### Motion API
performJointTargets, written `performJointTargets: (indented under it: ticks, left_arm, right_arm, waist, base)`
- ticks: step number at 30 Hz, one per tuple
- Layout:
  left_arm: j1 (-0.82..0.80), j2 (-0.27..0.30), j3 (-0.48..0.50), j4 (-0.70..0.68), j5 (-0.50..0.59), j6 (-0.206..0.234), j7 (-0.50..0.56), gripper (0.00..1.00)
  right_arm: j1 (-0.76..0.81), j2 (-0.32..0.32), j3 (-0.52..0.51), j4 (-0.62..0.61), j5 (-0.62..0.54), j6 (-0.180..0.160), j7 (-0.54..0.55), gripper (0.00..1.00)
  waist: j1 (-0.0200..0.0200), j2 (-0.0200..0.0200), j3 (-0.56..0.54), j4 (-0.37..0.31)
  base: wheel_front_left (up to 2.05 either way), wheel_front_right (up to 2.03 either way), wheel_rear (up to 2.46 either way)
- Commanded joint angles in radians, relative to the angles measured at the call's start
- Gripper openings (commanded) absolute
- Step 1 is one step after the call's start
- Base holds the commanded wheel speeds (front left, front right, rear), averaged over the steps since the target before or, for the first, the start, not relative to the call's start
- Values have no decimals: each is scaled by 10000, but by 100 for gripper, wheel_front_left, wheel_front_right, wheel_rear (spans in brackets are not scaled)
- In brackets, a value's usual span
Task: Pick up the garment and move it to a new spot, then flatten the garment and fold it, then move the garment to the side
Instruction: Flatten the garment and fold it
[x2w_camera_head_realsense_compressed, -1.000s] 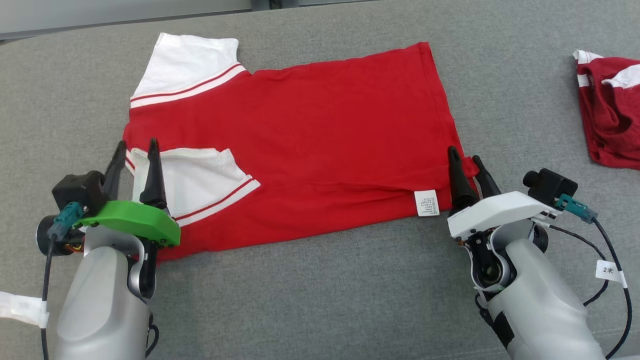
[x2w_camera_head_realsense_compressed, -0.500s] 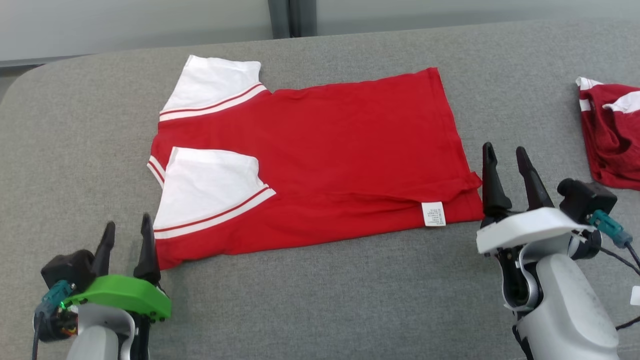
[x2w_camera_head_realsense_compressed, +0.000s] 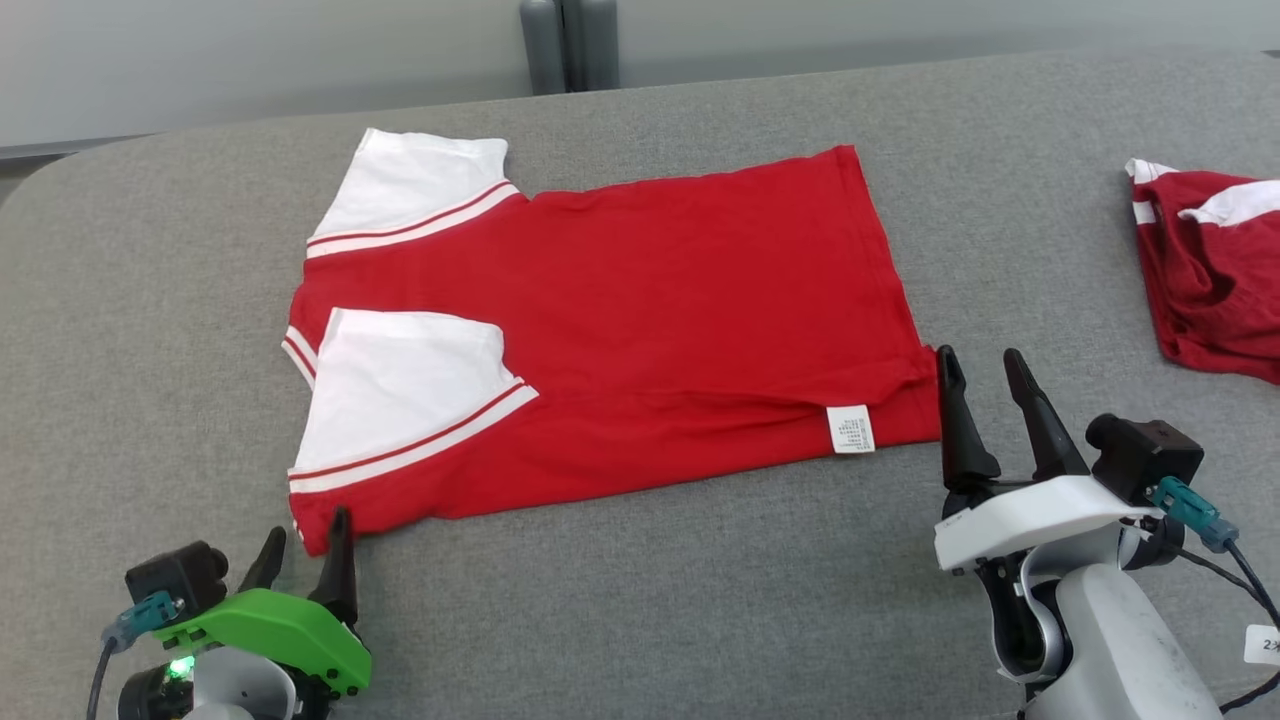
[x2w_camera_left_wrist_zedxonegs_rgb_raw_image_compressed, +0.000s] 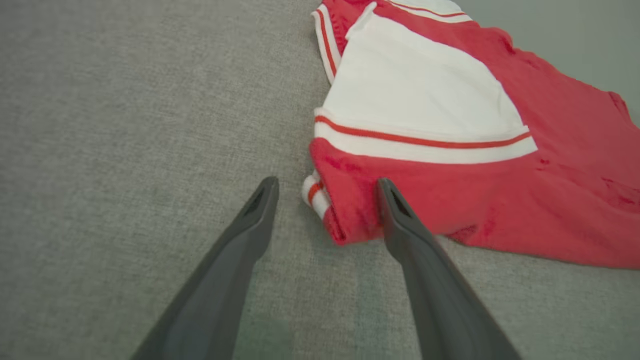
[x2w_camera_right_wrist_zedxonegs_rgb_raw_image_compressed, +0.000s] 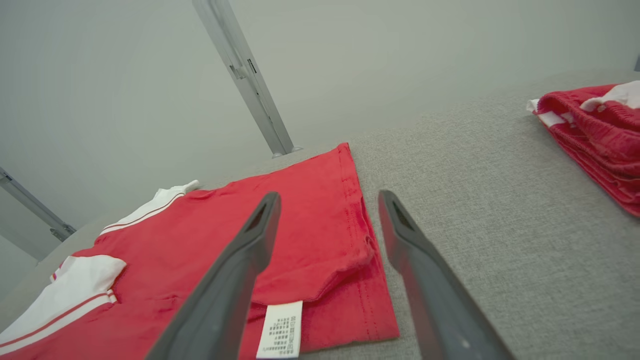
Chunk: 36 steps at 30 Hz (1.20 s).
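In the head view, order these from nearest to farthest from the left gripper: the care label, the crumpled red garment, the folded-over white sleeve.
1. folded-over white sleeve, just ahead of the left gripper.
2. care label, right of centre, near edge.
3. crumpled red garment, far right.

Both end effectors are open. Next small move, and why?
Probably close the left end effector on the near left corner of the red shirt to grip it. It and the right end effector stand open, holding nothing; the near sleeve already lies folded in, the far one sticks out.
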Motion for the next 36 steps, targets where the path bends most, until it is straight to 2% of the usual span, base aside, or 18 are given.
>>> performJointTargets:
  ticks: [1, 2, 3, 5, 6, 7, 10, 19, 27, 28, 29, 30, 31, 32, 33, 36]
  left_arm:
    - [61, -32, 72, 65, -133, 67, 120, 100]
    - [38, -67, 147, 109, -289, 116, 215, 93]
    - [15, -79, 163, 128, -355, 126, 278, 64]
    - [-27, -110, 202, 183, -495, 173, 425, 24]
    - [-46, -124, 204, 230, -522, 186, 539, 8]
    - [-62, -130, 193, 250, -561, 181, 588, 0]
    - [-86, -147, 120, 208, -610, 176, 703, 0]
    - [-109, -9, 153, -477, -482, 223, 151, 0]
    - [147, -66, 25, -1054, -400, 272, -66, 0]
    - [168, -74, -2, -1094, -391, 268, -105, 0]
    - [178, -82, -23, -1120, -391, 259, -146, 0]
    - [190, -89, -52, -1154, -395, 247, -158, 0]
    - [197, -98, -82, -1185, -376, 239, -212, 0]
    - [198, -106, -127, -1241, -361, 220, -257, 0]
    - [196, -107, -146, -1290, -360, 207, -318, 0]
    - [223, -75, -200, -1470, -284, 183, -485, 0]
  right_arm:
    - [23, -13, 10, -35, 47, 3, 15, 100]
    - [11, -14, 2, -33, 40, 3, 15, 100]
    - [6, -13, -4, -26, 22, 3, 15, 100]
    - [-1, -12, -25, -10, -23, 3, 13, 100]
    - [7, -12, -38, 14, -29, 3, 17, 100]
    - [18, -10, -47, 51, -23, 3, 50, 100]
    - [50, -14, -144, 330, -134, 3, 314, 100]
    - [-413, -14, -295, 1620, -645, 3, 1079, 100]
    - [-1107, -13, -263, 3090, -165, 3, 1559, 100]
    - [-1225, -13, -245, 3333, 184, 3, 1609, 86]
    - [-1313, -13, -214, 3520, 485, 3, 1643, 52]
    - [-1426, -10, -132, 3735, 653, 3, 1632, 36]
    - [-1531, 1, -73, 3906, 755, 3, 1599, 26]
    - [-1654, 2, 1, 4070, 952, 3, 1595, 5]
    - [-1773, 2, 82, 4188, 1177, 3, 1593, 0]
    - [-1982, -8, 180, 4238, 1791, 3, 1592, 0]
  waist:
    - [0, 0, 136, -164]
    - [0, 0, 176, -220]
    - [0, 0, 202, -256]
    - [0, 0, 253, -328]
    - [0, 0, 277, -358]
    - [0, 0, 294, -376]
    - [0, 0, 334, -409]
    - [0, 0, 415, -104]
    - [0, 0, 378, 277]
    - [0, 0, 371, 306]
    - [0, 0, 362, 325]
    - [0, 0, 347, 344]
    - [0, 0, 334, 356]
    - [0, 0, 315, 370]
    - [0, 0, 293, 378]
    - [0, 0, 221, 362]
  base:
    - [0, 0, 0]
    - [0, 0, 0]
    - [0, 0, 0]
    - [0, 0, 0]
    - [0, 0, 0]
    - [0, 0, 0]
    - [0, 0, 0]
    - [0, 0, 0]
    - [0, 0, 0]
    - [0, 0, 0]
    - [0, 0, 0]
    - [0, 0, 0]
    - [0, 0, 0]
    - [0, 0, 0]
    - [0, 0, 0]
    - [0, 0, 0]
